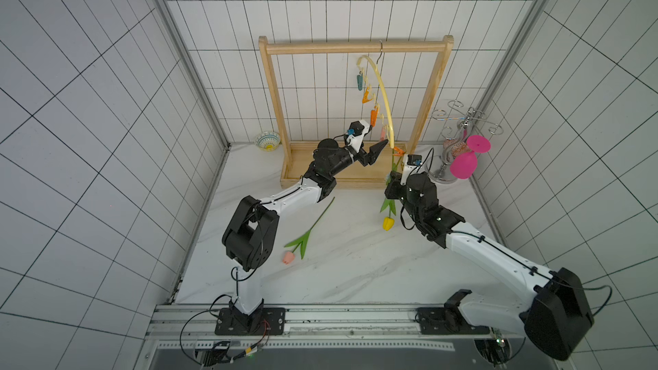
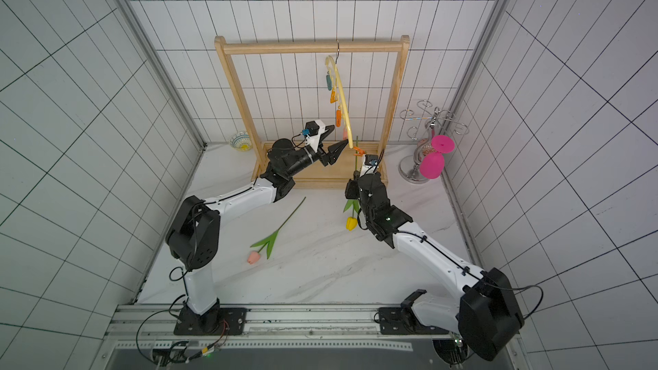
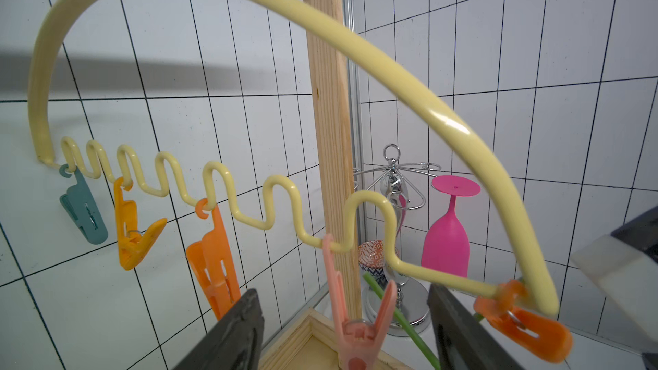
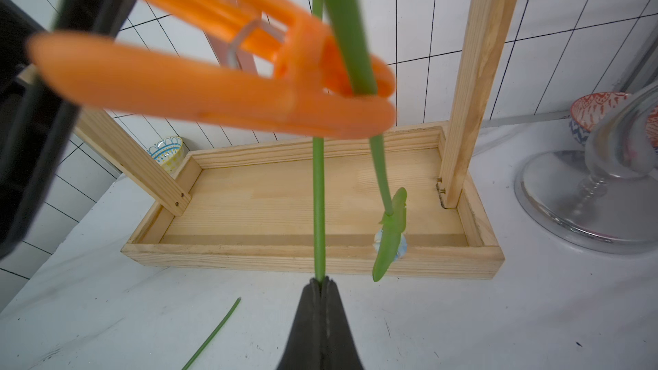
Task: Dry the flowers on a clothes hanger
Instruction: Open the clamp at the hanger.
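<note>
One orange plastic clip (image 4: 178, 83) | thin green stem (image 4: 318, 190) | glossy arched hanger (image 3: 249, 5)

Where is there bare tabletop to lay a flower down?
The tabletop is bare between the pink tulip, the right arm and the front rail. A smaller patch lies beside the silver stand's base. Crowded: by the wooden rack, around the left gripper, clothes hanger and held yellow tulip.

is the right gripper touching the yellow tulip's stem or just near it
Touching: the right wrist view shows the right gripper jaws shut around the yellow tulip's stem.
</note>
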You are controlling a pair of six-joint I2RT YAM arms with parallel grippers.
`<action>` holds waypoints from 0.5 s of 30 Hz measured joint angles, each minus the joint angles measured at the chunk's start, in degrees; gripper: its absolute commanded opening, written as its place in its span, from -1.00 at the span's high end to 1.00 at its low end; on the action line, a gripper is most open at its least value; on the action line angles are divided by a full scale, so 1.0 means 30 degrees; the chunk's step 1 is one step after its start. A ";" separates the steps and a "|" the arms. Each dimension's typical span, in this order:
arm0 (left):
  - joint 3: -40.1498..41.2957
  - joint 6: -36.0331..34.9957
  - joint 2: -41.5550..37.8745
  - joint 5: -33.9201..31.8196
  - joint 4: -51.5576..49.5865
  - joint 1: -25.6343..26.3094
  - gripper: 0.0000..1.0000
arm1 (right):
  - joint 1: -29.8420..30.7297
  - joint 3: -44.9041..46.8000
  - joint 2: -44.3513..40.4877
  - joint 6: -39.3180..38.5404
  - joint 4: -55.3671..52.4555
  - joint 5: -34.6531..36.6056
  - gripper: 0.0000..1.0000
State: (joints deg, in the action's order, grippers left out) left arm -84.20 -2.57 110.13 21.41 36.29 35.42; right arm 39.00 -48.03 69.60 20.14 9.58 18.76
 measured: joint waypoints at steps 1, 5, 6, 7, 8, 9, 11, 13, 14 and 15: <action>-0.0270 -0.0146 0.0153 0.0051 -0.0313 0.0015 -0.44 | -0.0015 0.0000 0.0000 -0.0087 0.0131 -0.0087 1.00; -0.0998 -0.0554 0.0685 0.0255 -0.1443 0.0022 -0.43 | -0.0080 0.0000 0.0000 -0.0415 0.0546 -0.0415 1.00; -0.1137 -0.0612 0.0787 0.0270 -0.1581 0.0029 -0.43 | -0.0138 0.0000 0.0000 -0.0466 0.0583 -0.0510 1.00; -0.1290 -0.0670 0.0903 0.0313 -0.1814 0.0029 -0.43 | -0.0189 0.0000 0.0000 -0.0510 0.0612 -0.0561 1.00; -0.1406 -0.0736 0.1013 0.0350 -0.1974 0.0029 -0.43 | -0.0270 0.0000 0.0000 -0.0546 0.0634 -0.0627 1.00; -0.1537 -0.0787 0.1093 0.0393 -0.2186 0.0036 -0.43 | -0.0277 0.0000 0.0000 -0.0568 0.0670 -0.0648 1.00; -0.1763 -0.0911 0.1239 0.0459 -0.2579 0.0058 -0.43 | -0.0393 0.0000 0.0000 -0.0590 0.0787 -0.0721 1.00; -0.2142 -0.1056 0.1413 0.0488 -0.2922 0.0109 -0.43 | -0.0488 0.0000 0.0000 -0.0597 0.0889 -0.0845 1.00; -0.2317 -0.1122 0.1472 0.0510 -0.3089 0.0131 -0.43 | -0.0525 0.0000 -0.0007 -0.0605 0.0918 -0.0911 1.00; -0.2499 -0.1188 0.1501 0.0539 -0.3264 0.0160 -0.43 | -0.0583 0.0000 -0.0007 -0.0619 0.0940 -0.1005 1.00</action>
State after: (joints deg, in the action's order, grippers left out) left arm -91.70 -6.13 114.63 23.03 26.50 35.90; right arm 37.26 -48.03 69.58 18.28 12.40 15.75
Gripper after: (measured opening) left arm 0.714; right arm 0.039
